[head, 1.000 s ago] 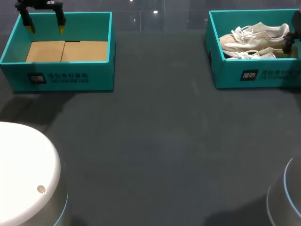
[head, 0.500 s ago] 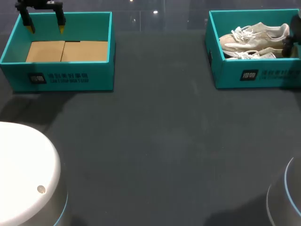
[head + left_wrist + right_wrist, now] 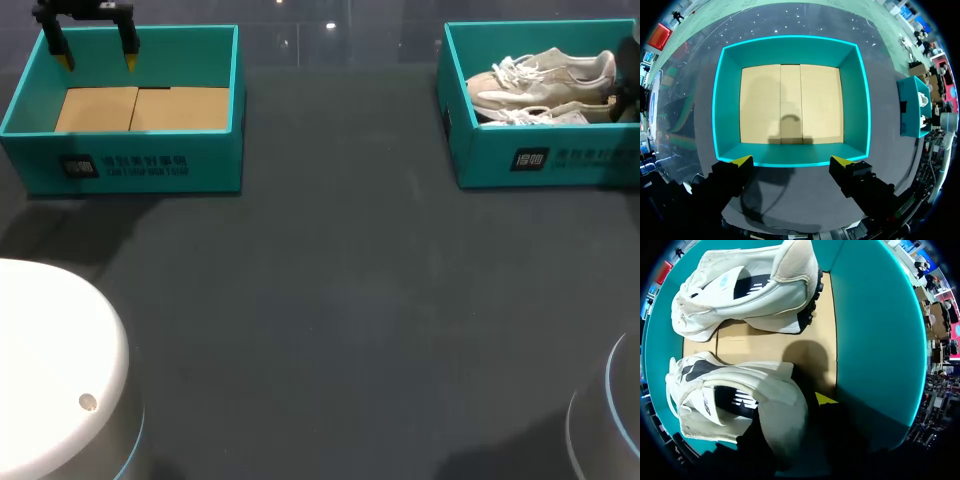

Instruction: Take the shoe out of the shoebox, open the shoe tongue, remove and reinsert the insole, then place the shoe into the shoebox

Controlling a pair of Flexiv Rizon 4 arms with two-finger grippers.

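CHANGE: right gripper [image 3: 628, 97] dropped beside heel of nearer sneaker [image 3: 740, 405], inside shoebox [image 3: 540, 160] at bench's far-right corner; grip cannot be told | left gripper [image 3: 791, 161] gaping, empty, unmoved above empty shoebox [image 3: 720, 100] | VERDICT: lift-out pending

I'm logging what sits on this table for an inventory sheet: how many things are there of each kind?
Teal shoeboxes: 2
White shoes: 2, both inside the right-hand box
Total: 4
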